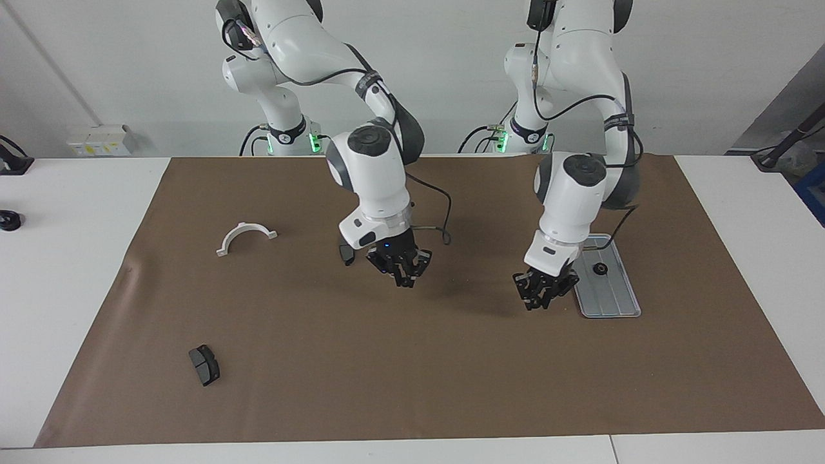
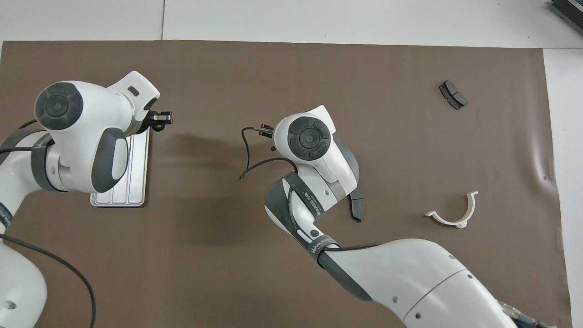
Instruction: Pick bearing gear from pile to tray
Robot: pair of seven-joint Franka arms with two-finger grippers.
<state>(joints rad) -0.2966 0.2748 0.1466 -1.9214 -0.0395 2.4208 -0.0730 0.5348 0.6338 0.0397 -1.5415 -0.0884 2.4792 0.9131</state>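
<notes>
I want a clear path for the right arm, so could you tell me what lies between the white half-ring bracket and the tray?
In the facing view, both grippers hang between the bracket and tray, with a brake pad beside the right one.

You can read very little lettering here. In the overhead view, the dark strap wrapped around the right arm's forearm carries white capitals, but they run slantwise and only a fragment resembling "WANJEED" comes through; the rest is too small to make out. A second strap, lower on the same arm, repeats what looks like the same word. In the facing view, similar straps sit on both arms, yet their printing cannot be read. You see no numbers, labels or signs on the brown mat or on the parts lying on it.
</notes>
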